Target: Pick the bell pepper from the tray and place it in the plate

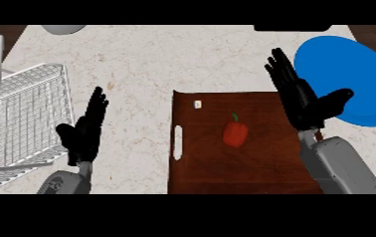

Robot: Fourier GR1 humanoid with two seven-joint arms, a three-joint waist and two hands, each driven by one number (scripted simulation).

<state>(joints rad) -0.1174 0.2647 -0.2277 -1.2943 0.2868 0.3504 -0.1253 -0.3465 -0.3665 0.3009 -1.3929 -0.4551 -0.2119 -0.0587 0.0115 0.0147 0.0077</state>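
The pale speckled counter (140,61) fills most of what I can see, and on it, toward the near side, lies a dark wooden tray (220,171) with a slot handle cut in its left edge. To the left stands a white wire rack (33,111), partly cut off by the view's edge. At the far right sits the blue plate (341,66), its lower left rim hidden behind the right hand (301,99). That hand is released, fingers straight and pointing away from the robot with the thumb spread toward the plate, over the tray's right edge and holding nothing. The left hand (84,131) shows between the rack and the tray, fingers up and relaxed, resting open above the bare counter. The red bell pepper (235,133) (green stem pointing away from the robot) lies on the tray near its middle, apart from both hands. A small white tag (197,104) sits near the tray's far left corner. A grey rounded object (62,29) peeks in at the counter's far edge.
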